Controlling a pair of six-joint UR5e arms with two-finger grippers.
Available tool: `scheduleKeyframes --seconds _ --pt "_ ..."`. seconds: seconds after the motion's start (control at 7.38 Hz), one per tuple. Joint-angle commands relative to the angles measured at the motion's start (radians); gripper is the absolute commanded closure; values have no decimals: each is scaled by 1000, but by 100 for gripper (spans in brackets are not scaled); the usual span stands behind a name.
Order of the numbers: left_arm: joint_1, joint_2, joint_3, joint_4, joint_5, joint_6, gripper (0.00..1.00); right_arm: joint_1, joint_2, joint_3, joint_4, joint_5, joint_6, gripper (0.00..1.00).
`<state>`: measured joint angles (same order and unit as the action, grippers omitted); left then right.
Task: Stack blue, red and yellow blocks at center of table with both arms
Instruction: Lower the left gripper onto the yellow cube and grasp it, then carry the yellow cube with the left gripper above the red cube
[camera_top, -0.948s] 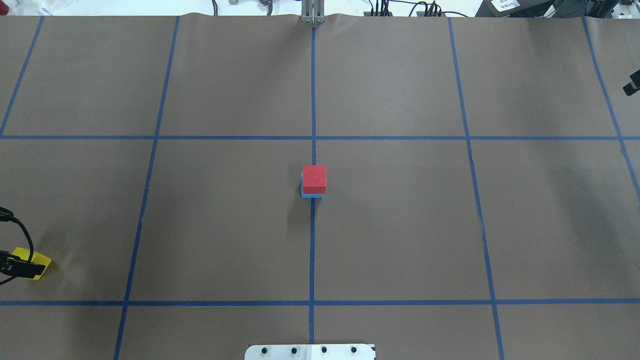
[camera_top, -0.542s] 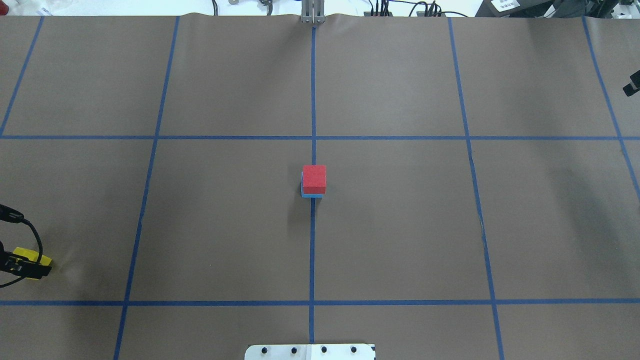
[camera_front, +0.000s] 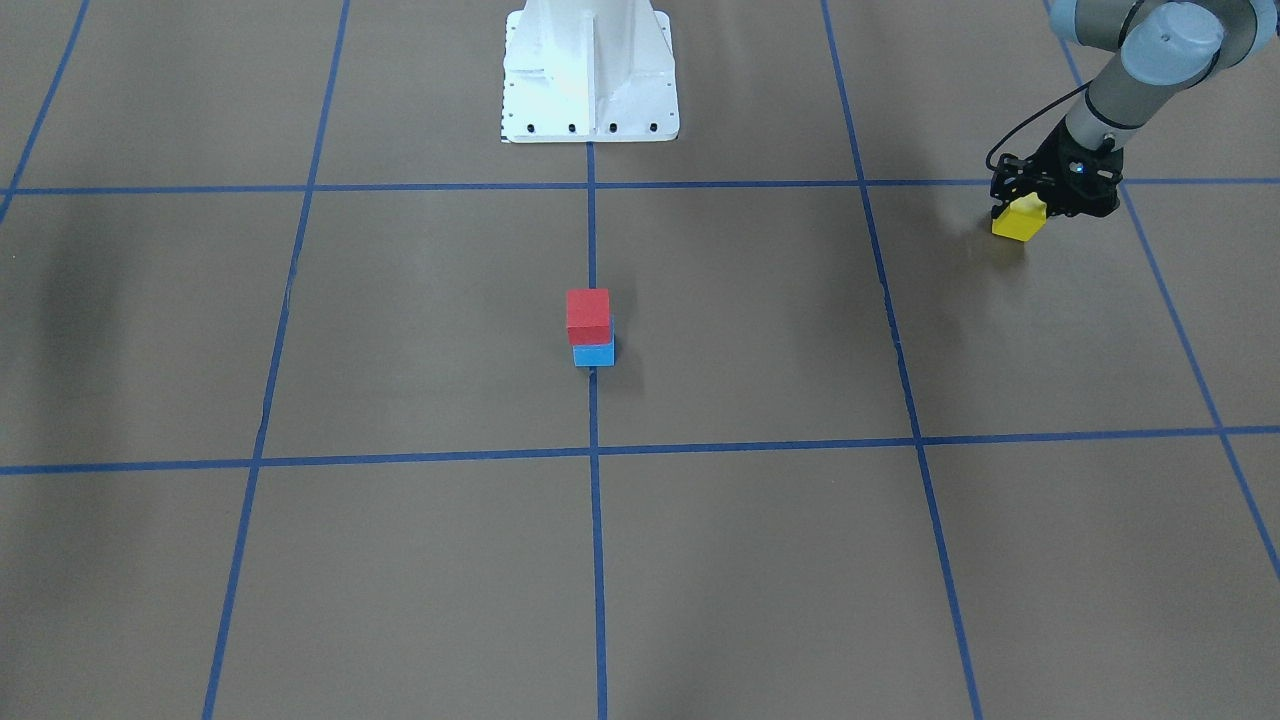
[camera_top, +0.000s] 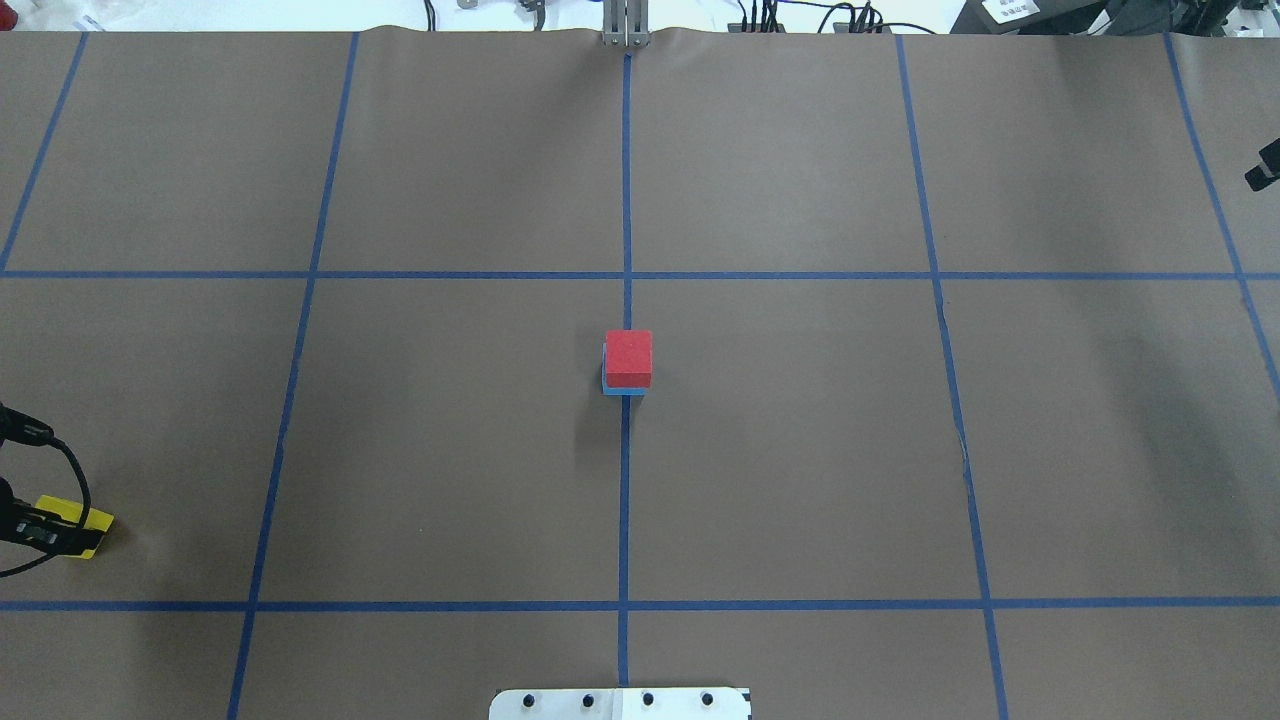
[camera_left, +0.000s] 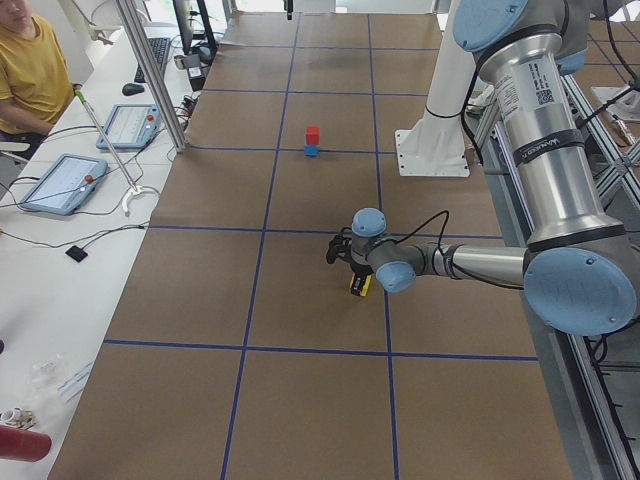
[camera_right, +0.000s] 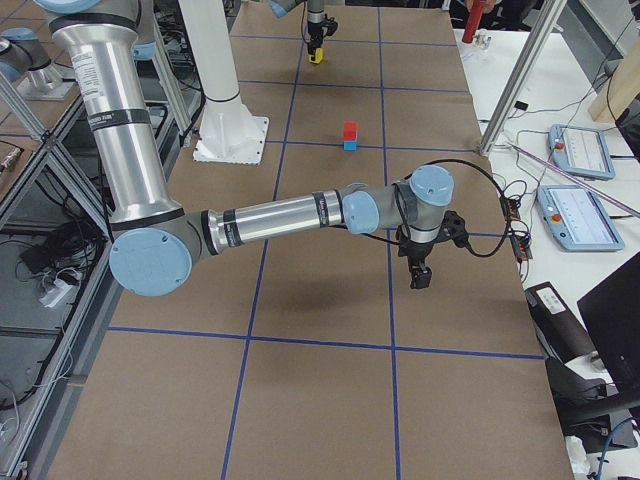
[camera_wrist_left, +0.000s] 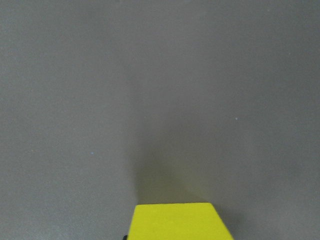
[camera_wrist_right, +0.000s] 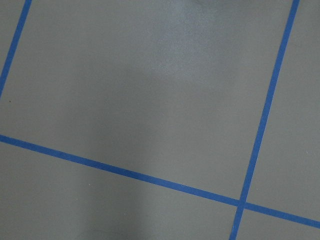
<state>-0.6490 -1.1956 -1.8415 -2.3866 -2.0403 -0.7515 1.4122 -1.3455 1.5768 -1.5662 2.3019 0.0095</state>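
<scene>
Left gripper (camera_front: 1028, 203) is clamped on the yellow block (camera_front: 1017, 224), far out on the robot's left side of the table (camera_front: 760, 330), well apart from the centre. The wrist view shows a shadow on the table beyond the block's edge, but I can't say how high it is off the surface, if at all.

Red block (camera_front: 588, 314) sits on blue block (camera_front: 594, 354) at the centre tape line (camera_front: 592, 240), with red a touch toward the robot's right.

Step in hand: carry yellow over and cap the pair.
- Climb above red's top before traversing, no low sweep.
- Align to red's top face, not blue's.
- Yellow looks skewed in the grip — square it to red's edges.
- Descend straight, release on contact, retreat straight up.

Right gripper (camera_right: 421, 275) hangs over bare table on the robot's right. Can't tell if it's open or closed. Keep it parked.
</scene>
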Motion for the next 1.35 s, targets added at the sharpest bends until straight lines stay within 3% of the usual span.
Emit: scheduleKeyframes --seconds 0.0,0.14,0.27,0.54,0.81,1.22 --pt "-59 -24 -66 79 -104 0 100 -1 0 3 0 1 1 0" --pt "-82 -123 -117 248 -104 0 100 1 0 3 0 2 1 0" --pt "-105 -301 -146 464 -100 -5 100 -1 0 5 0 2 4 0" --pt "-112 -610 -130 753 -52 -20 100 -1 0 5 0 2 7 0" --pt "-107 -859 -9 819 -31 -153 100 -1 0 3 0 2 9 0" --pt "-92 -1182 287 819 -26 -207 100 1 0 3 0 1 10 0"
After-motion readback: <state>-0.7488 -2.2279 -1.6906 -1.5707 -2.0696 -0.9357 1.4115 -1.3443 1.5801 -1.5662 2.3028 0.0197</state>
